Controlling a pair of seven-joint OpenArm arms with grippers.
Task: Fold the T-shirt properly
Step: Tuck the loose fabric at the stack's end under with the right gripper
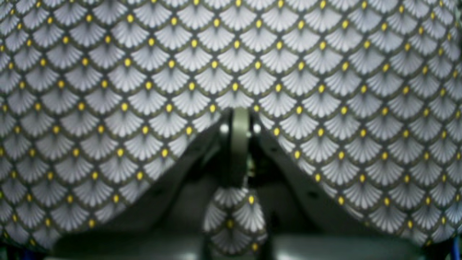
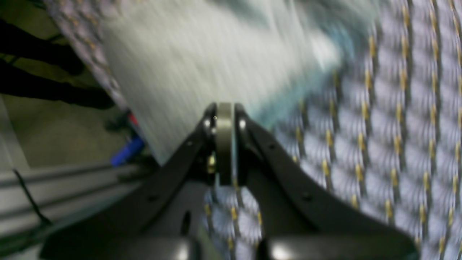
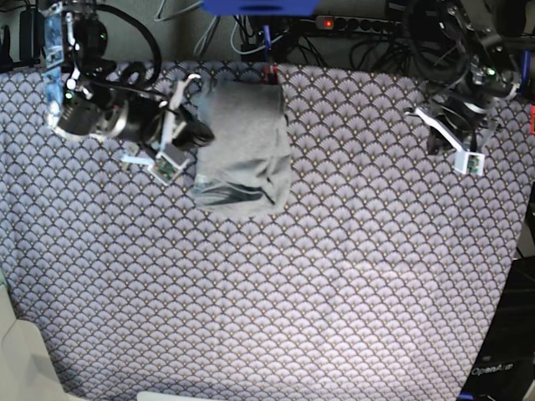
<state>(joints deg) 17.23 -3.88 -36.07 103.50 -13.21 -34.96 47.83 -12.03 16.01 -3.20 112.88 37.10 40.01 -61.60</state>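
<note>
T-shirt (image 3: 244,149): light grey, folded into a compact upright rectangle at the far edge of the table, left of centre in the base view; a thin dark edge shows along its near hem.
Tablecloth (image 3: 334,276): purple with a fan pattern and yellow dots, covering the whole table under the shirt.
My right gripper (image 2: 224,110): clenched, my two fingers pressed together; it sits at the shirt's left edge in the base view. My wrist view is blurred, so I cannot tell whether any cloth is pinched between them.
My left gripper (image 1: 240,115): clenched on nothing, hanging over bare tablecloth at the far right of the base view, well apart from the shirt.
Power strip (image 3: 359,23): beyond the table's far edge, with a red light.
</note>
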